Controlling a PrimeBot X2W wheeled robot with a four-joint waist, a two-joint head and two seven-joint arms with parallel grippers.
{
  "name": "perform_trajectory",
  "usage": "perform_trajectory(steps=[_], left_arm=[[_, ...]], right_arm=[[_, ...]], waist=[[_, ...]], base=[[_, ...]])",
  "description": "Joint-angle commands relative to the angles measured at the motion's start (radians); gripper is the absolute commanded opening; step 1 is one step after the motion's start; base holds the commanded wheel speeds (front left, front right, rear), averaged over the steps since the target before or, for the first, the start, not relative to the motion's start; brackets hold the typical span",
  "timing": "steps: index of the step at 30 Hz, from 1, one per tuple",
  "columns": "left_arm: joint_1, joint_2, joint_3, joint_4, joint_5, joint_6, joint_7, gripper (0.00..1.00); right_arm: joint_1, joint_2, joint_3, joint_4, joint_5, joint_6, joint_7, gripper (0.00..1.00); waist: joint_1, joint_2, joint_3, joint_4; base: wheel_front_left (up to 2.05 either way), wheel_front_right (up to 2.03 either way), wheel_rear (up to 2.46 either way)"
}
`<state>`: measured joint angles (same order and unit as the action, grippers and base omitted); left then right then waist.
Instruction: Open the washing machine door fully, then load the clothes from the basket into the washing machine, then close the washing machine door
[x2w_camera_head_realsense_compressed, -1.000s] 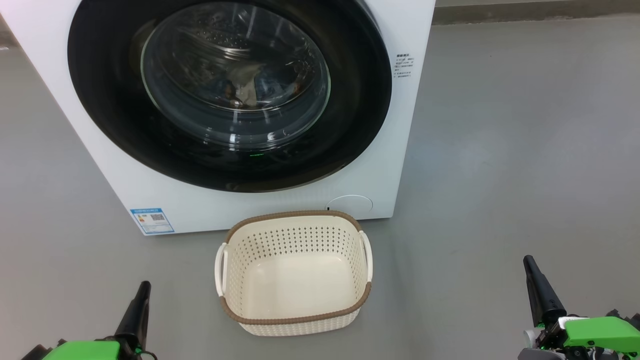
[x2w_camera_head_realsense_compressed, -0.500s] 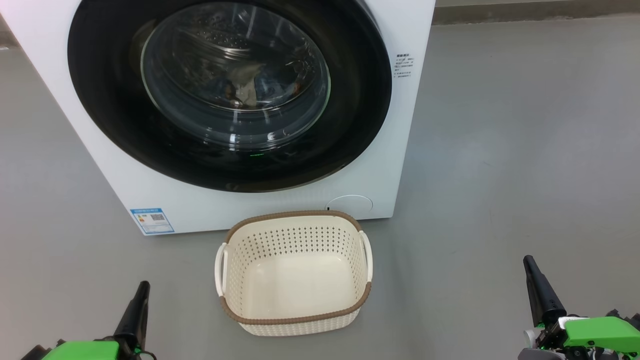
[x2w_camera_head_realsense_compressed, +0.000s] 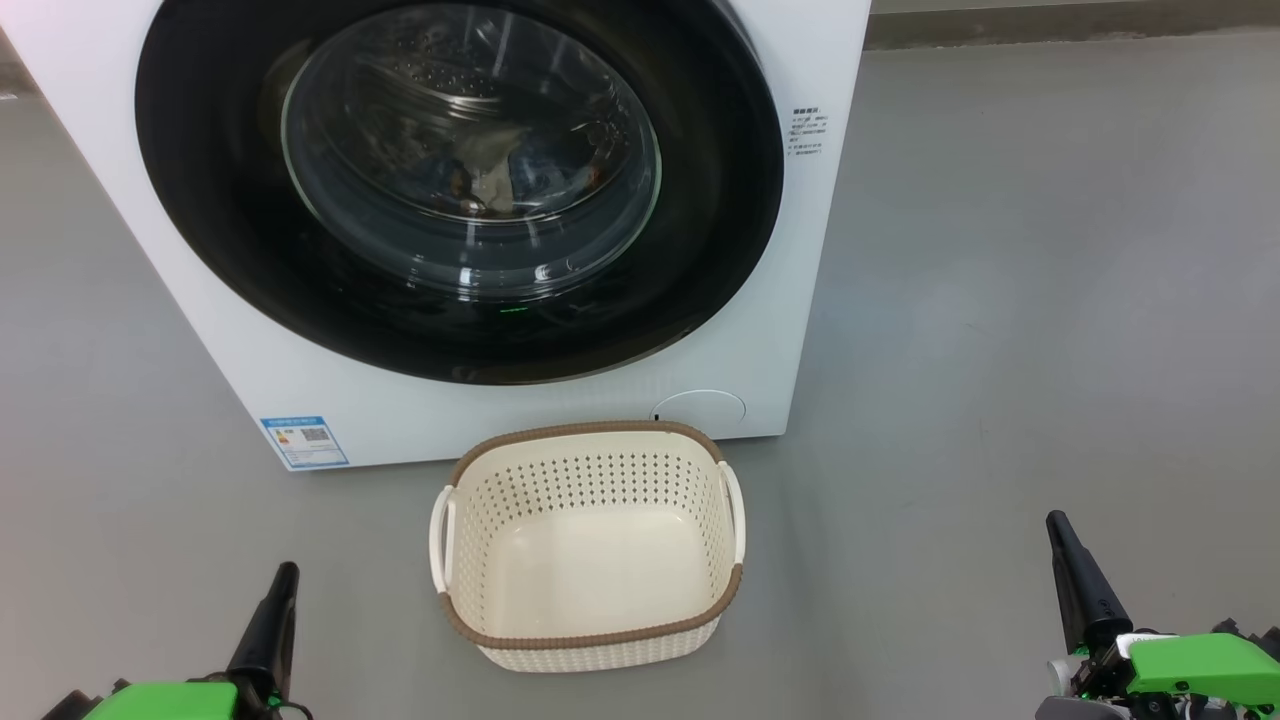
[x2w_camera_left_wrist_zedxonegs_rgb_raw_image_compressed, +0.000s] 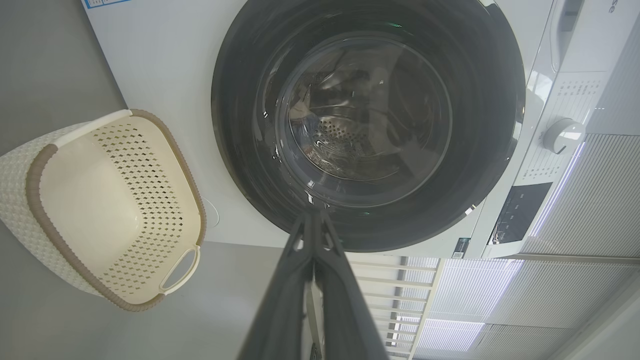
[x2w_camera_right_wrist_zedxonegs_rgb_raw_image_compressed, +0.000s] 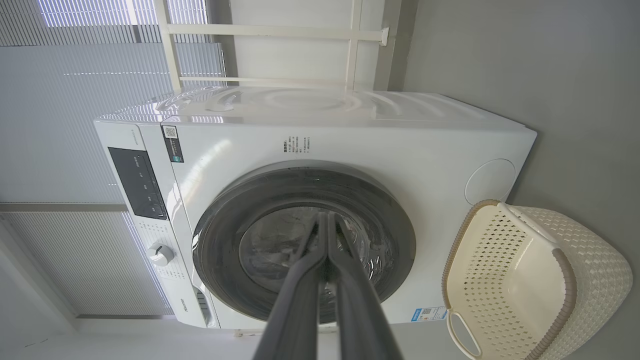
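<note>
Basket (x2w_camera_head_realsense_compressed: 590, 655) of perforated plastic, round glossy door (x2w_camera_head_realsense_compressed: 460, 190)

You see the washing machine door (x2w_camera_head_realsense_compressed: 220, 250) closed, the clothes (x2w_camera_head_realsense_compressed: 490, 188) dim behind its glass, the basket (x2w_camera_head_realsense_compressed: 590, 638) on the floor (x2w_camera_head_realsense_compressed: 1000, 300) just before the washing machine (x2w_camera_head_realsense_compressed: 500, 425), your left tool (x2w_camera_head_realsense_compressed: 286, 575) and right tool (x2w_camera_head_realsense_compressed: 1058, 525) low, fingers together.

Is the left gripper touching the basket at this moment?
Apart. The head view shows bare grey floor between the left gripper and the basket.
</note>
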<state>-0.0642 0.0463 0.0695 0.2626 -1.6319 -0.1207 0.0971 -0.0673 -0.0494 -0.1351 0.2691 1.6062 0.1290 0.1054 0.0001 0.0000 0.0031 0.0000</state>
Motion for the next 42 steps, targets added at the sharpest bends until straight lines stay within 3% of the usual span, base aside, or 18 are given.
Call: perform_trajectory(steps=[1, 42], left_arm=[[-0.043, 0.012, 0.034, -0.018, 0.015, -0.01, 0.008, 0.0], [-0.043, 0.008, 0.039, -0.018, 0.019, -0.01, 0.012, 0.0]], right_arm=[[-0.041, -0.002, 0.022, -0.024, 0.003, 0.002, 0.007, 0.0], [-0.041, -0.002, 0.021, -0.024, 0.002, 0.002, 0.008, 0.0]], waist=[[-0.0001, 0.0, 0.0, 0.0], [-0.0001, 0.0, 0.0, 0.0]], base=[[0.0, 0.0, 0.0], [0.0, 0.0, 0.0]])
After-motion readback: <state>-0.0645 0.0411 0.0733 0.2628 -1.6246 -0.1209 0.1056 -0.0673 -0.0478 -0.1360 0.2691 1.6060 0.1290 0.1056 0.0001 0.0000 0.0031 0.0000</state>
